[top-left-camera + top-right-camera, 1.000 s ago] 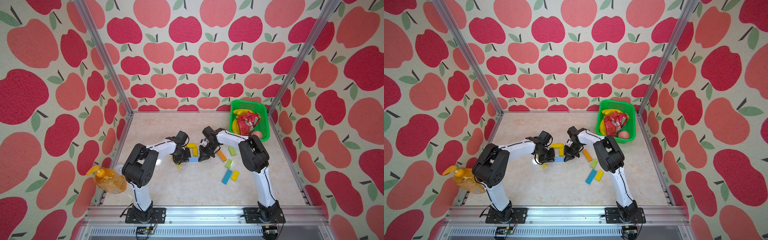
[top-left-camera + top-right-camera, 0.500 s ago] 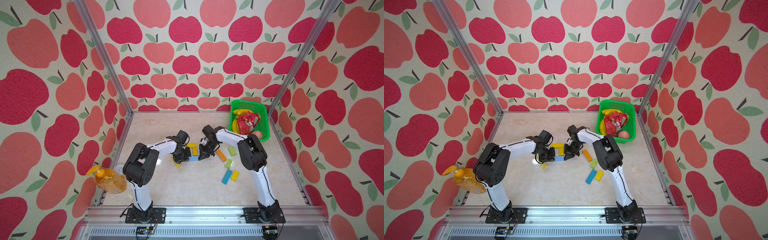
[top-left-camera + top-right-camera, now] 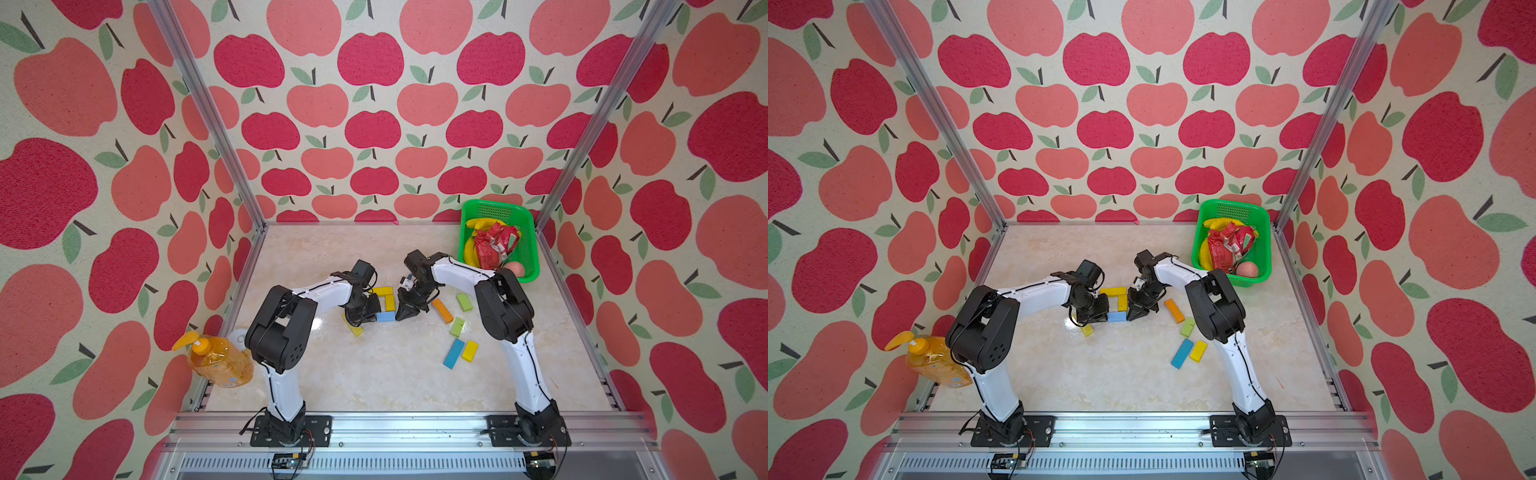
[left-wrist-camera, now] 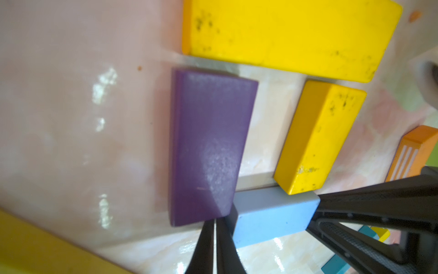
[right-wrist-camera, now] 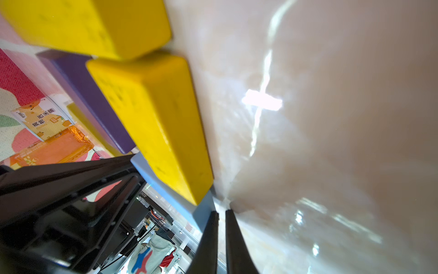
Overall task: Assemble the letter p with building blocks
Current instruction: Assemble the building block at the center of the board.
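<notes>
The left arm (image 3: 284, 390) and right arm (image 3: 525, 374) are built alike. Each has smooth white tubular links joined by bulky matte-black joint housings (image 3: 278, 332) with rounded corners. The left arm's big housing shows a cluster of small round holes on its side. A thin black cable (image 3: 320, 286) runs along the white links, with loose loops near wrist and base. Each arm stands on a flat black mounting plate (image 3: 320, 430) dotted with small screws. The left gripper (image 4: 214, 246) and right gripper (image 5: 221, 237) have slim black tapering fingers. The left wrist view shows a fine mesh texture on 1 of the right gripper's inner finger faces.
</notes>
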{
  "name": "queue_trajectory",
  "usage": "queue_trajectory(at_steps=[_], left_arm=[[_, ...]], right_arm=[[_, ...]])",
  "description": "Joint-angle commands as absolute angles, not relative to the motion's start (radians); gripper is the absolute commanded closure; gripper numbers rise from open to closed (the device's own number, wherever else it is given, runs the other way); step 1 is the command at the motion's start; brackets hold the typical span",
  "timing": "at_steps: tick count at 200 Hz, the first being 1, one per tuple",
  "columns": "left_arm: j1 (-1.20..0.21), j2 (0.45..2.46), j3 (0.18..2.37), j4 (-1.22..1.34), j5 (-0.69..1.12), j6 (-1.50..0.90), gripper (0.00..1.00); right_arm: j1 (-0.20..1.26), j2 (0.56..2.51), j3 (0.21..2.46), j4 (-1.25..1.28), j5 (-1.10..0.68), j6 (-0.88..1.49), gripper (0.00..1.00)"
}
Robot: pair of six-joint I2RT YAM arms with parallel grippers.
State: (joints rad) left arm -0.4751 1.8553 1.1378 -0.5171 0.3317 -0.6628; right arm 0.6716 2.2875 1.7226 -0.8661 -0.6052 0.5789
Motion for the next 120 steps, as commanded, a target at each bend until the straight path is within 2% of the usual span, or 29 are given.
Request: queue_trajectory(at_steps=[1, 30, 120], left_arm=[[-0.483, 1.857, 1.144, -0.486, 0.379, -0.657, 0.91], [-0.482, 1.855, 1.14, -0.482, 0.378, -0.657, 0.91], [-0.48, 1.845, 1.135, -0.476, 0.385, -0.652, 0.91]], right_arm=[[0.681, 2.31, 1.735, -0.871, -0.614, 0.566, 0.85], [0.678, 2.297, 1.726, -0.867, -0.605, 0.573, 0.82], [0.637, 2.236, 1.652, -0.876, -0.562, 0.568, 0.8]])
